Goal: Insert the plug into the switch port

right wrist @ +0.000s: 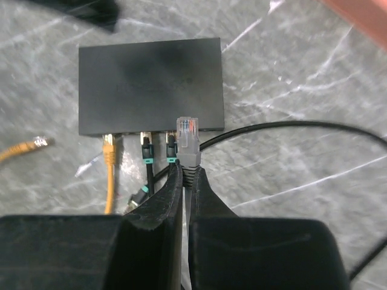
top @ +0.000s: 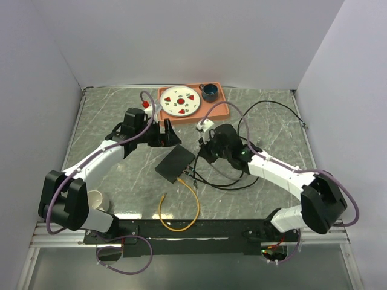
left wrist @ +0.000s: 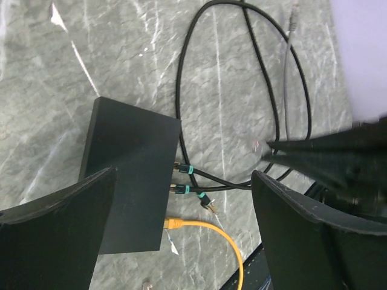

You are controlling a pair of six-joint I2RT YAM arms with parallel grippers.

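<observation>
**Plug, clear-tipped with a grey boot point(right wrist: 187, 130), pinched in the right gripper at the box's port edge**

The right gripper point(right wrist: 186, 181) has its two black fingers point(right wrist: 158, 205) pressed together on the grey boot and cable just behind the plug. The plug points straight at the flat matte-black rectangular box point(right wrist: 151, 84). In the right wrist view the plug's tip overlaps the box's near narrow edge, at the right-hand end of the cables already seated there. Whether it has entered the switch port point(right wrist: 158, 131) cannot be told, since the plug itself covers that spot.

Three cables sit in the same edge: a yellow cable point(right wrist: 109, 175) furthest left, then two black cables with teal collars point(right wrist: 145, 158). The yellow cable's other end lies loose on the grey marbled table point(top: 272, 121), and a further teal-collared plug point(left wrist: 205, 202) lies loose beside the seated ones.

The left gripper point(left wrist: 181, 175) holds nothing, its fingers point(left wrist: 54, 223) spread wide. From above it hangs near the box's far corner, apart from it.

At the far side of the table stands an orange tray point(top: 221, 109) carrying a white patterned plate point(top: 181, 101) and a dark blue cup point(top: 210, 92). A white paper cup point(top: 97, 199) lies beside the left arm's base
</observation>
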